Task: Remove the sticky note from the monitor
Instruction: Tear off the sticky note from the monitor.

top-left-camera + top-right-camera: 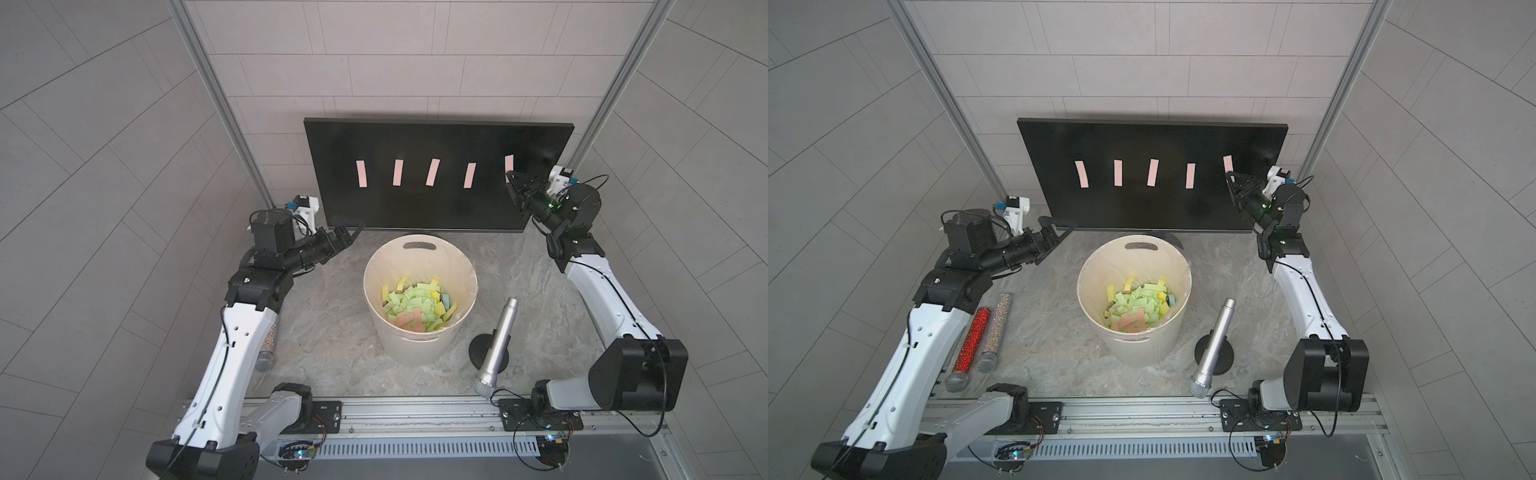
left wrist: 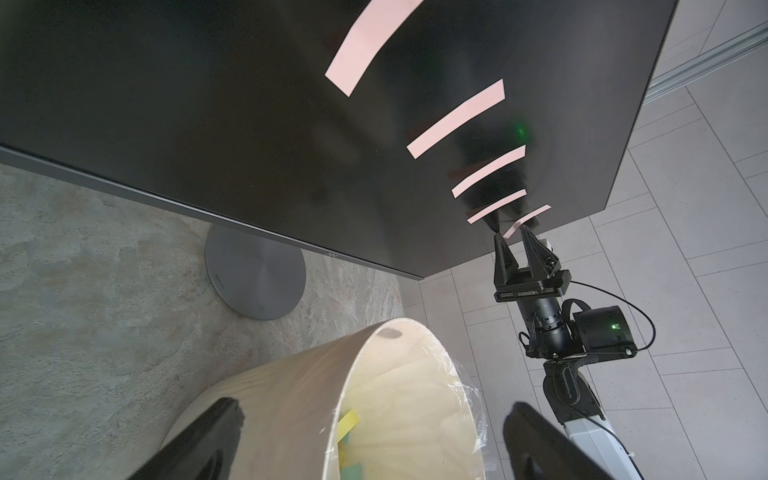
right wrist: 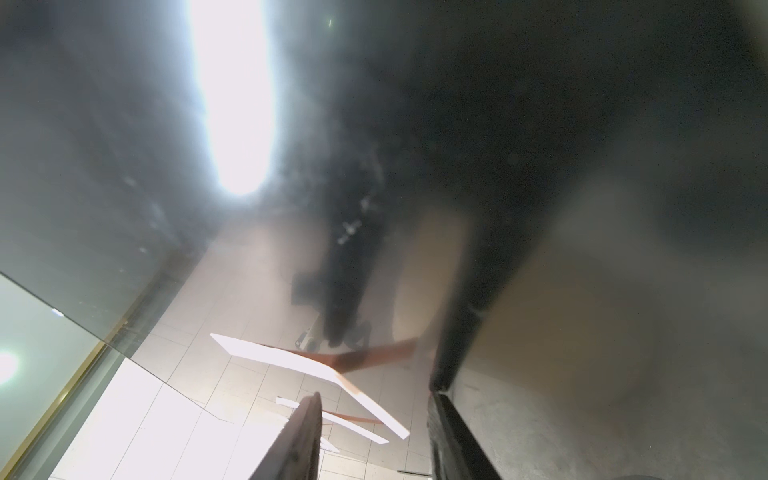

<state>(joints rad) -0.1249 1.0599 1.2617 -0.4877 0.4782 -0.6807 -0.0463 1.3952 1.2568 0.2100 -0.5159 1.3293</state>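
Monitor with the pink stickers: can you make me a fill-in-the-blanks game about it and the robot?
The large flat black monitor has ____ pink sticky notes on it.
The right fingers reach the pink note at the ____ end of the row.
The round cream bucket holds paper slips that are mostly ____.
The left fingers stand wide ____.
Missing words: five, right, green, open.
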